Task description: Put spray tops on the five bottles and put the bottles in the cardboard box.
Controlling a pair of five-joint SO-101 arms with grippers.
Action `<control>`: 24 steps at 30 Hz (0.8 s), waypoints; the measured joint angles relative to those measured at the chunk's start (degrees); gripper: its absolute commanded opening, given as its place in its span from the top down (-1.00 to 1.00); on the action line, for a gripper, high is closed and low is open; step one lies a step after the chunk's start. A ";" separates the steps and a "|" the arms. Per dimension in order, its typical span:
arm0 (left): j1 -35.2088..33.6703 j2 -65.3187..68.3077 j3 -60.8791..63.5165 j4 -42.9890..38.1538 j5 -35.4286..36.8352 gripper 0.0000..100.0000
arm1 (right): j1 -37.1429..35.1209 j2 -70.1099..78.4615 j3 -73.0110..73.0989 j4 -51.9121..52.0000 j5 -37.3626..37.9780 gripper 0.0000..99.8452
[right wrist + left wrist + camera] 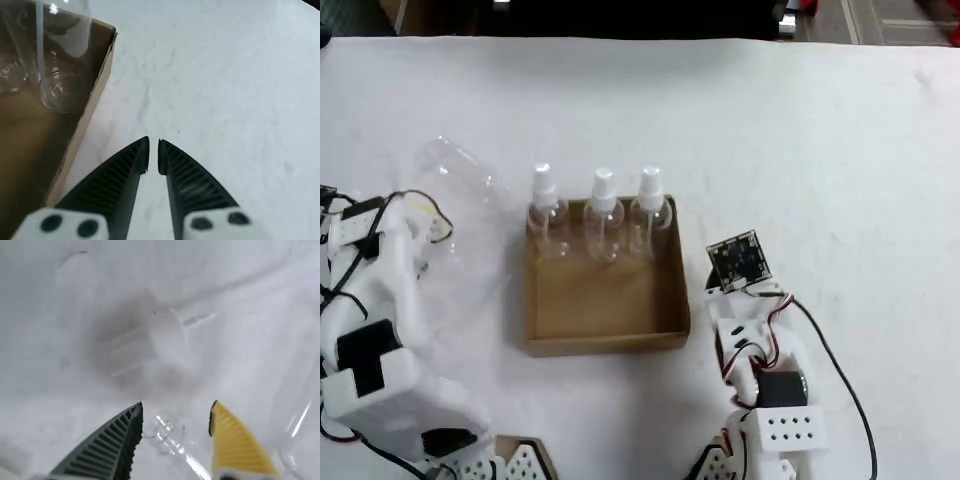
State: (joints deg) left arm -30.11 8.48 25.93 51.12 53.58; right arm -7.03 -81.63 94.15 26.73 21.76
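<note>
The left arm [380,300] lies stretched along the table [820,150] at about 8 o'clock from the cardboard box [605,343], its wrist pointing toward 12 o'clock. In its wrist view the left gripper [175,407] tilts down at the cloth with its jaws well apart, one finger grey and ribbed [127,432], the other yellow [227,432]. The ringed neck of a clear bottle [165,432] sits in the gap between them; whether either finger touches it cannot be told. Just beyond the fingertips a white spray top [167,335] lies on its side, blurred, with its thin tube sticking out.

The right arm [760,360] is folded back at 4 o'clock from the box. The right gripper [153,142] points at bare cloth just beside the box wall, its black jaws drawn together to a thin slit and holding nothing.

Three capped bottles [604,215] stand in a row along the box's 12 o'clock wall. A loose clear bottle [455,165] lies on the table at 10 o'clock from the box.
</note>
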 measured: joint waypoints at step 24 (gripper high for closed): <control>0.00 8.62 -14.07 17.58 0.09 0.59 | -1.14 0.00 0.00 0.00 0.18 0.97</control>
State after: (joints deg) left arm -30.11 17.10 11.87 68.70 53.67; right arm -8.18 -81.63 94.15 26.73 21.93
